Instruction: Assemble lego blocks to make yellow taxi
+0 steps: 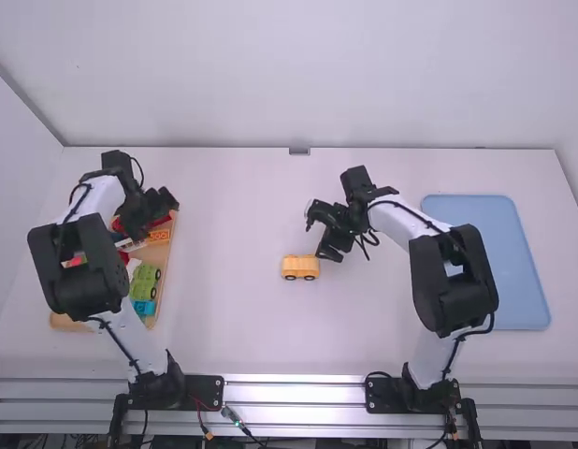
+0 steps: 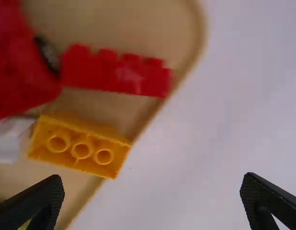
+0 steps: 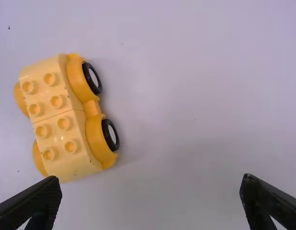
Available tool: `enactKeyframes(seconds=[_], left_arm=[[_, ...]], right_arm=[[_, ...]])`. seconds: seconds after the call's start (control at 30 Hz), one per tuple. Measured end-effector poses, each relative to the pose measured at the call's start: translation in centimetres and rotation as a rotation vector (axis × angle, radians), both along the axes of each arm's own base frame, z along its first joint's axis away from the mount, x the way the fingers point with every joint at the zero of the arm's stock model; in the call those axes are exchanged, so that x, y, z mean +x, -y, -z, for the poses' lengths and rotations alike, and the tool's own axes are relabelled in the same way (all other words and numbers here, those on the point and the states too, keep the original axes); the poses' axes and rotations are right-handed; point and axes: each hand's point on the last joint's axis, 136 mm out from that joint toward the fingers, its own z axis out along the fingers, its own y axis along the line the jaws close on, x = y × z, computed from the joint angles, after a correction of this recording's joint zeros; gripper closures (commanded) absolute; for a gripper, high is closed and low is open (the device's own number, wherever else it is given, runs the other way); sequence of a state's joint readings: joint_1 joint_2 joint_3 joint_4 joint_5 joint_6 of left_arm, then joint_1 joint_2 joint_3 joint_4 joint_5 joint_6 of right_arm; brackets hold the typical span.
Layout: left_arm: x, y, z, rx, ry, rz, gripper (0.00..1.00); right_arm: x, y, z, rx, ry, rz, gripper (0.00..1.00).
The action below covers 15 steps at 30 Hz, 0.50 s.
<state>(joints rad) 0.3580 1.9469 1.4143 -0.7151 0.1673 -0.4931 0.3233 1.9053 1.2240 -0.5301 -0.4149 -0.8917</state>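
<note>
Yellow taxi (image 1: 300,273): on the table (image 1: 233,327), upright, to the right of the wooden tray (image 1: 68,323) and well apart from it
Taxi build: yellow base with black wheels (image 3: 91,78); two pale yellow blocks (image 3: 61,142) sit side by side on top, four studs each, a thin seam between them
Right gripper (image 1: 319,237): right of the wooden tray, over the table just beyond the taxi; pincer wide, its two fingers well apart
Left gripper (image 1: 151,215): over the far part of the wooden tray; pincer wide too, fingers well apart
Red brick (image 2: 114,72): in the wooden tray, far part, by its right rim
Orange-yellow brick (image 2: 81,143): in the wooden tray near the red brick, hollow underside showing with three round tubes
White piece (image 2: 6,139): in the wooden tray, just beside the orange-yellow brick
Green piece (image 1: 144,282): nearer part of the wooden tray
Light blue block (image 1: 144,307): in the wooden tray, on the near side of the green piece
Blue tray (image 1: 513,271): far to the right of the wooden tray, past the taxi
</note>
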Motion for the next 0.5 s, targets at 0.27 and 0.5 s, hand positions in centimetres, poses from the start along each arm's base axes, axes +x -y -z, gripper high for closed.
enactKeyframes(seconds=[0.27,0.5], left_arm=[[-1.1,-2.0,1.1,0.039,-0.057,-0.371,0.01],[-3.2,-1.7,3.1,0.016,-0.121,-0.551,0.01]], right_arm=[[0.0,0.0,0.0,0.000,-0.003,0.002,0.01],[-0.1,0.1,0.0,-0.003,-0.004,0.003,0.01]])
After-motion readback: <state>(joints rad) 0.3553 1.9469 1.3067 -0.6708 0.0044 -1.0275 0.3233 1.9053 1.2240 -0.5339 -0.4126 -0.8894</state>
